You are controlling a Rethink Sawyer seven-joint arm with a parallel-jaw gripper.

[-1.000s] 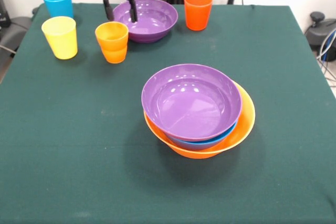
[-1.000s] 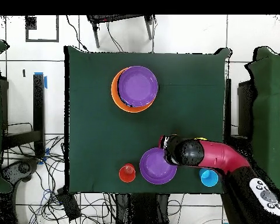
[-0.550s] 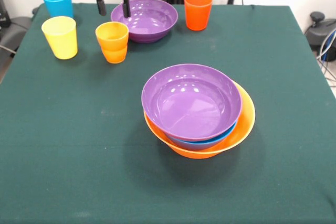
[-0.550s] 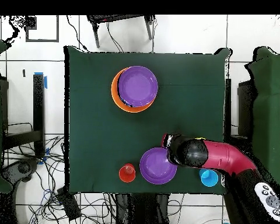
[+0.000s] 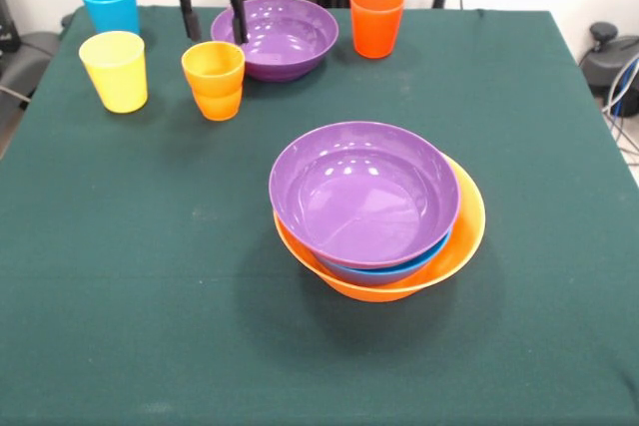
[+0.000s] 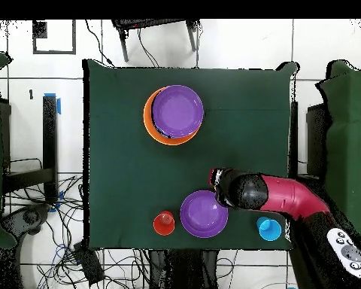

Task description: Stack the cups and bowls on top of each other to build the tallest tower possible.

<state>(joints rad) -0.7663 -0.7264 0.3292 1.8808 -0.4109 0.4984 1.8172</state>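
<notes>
The tower stands mid-table: a wide purple bowl (image 5: pixel 364 192) nested on a blue bowl (image 5: pixel 384 271) inside the large orange bowl (image 5: pixel 467 231). A second purple bowl (image 5: pixel 282 37) sits alone at the far side. My gripper (image 5: pixel 213 21) hangs open and empty by that bowl's left rim, just behind and above the orange cup (image 5: pixel 213 79). The yellow cup (image 5: pixel 114 70), light blue cup (image 5: pixel 110 4) and red-orange cup (image 5: pixel 376 19) stand apart. In the overhead view my arm (image 6: pixel 281 197) covers the orange and yellow cups.
From above, the tower's purple bowl (image 6: pixel 177 111) lies far from the robot's edge. The loose purple bowl (image 6: pixel 202 214), red-orange cup (image 6: pixel 164 223) and light blue cup (image 6: pixel 268 228) line that edge. Green cloth (image 5: pixel 120 276) covers the table.
In the front view my gripper has shifted slightly left, staying open. Bowls and cups have not moved.
</notes>
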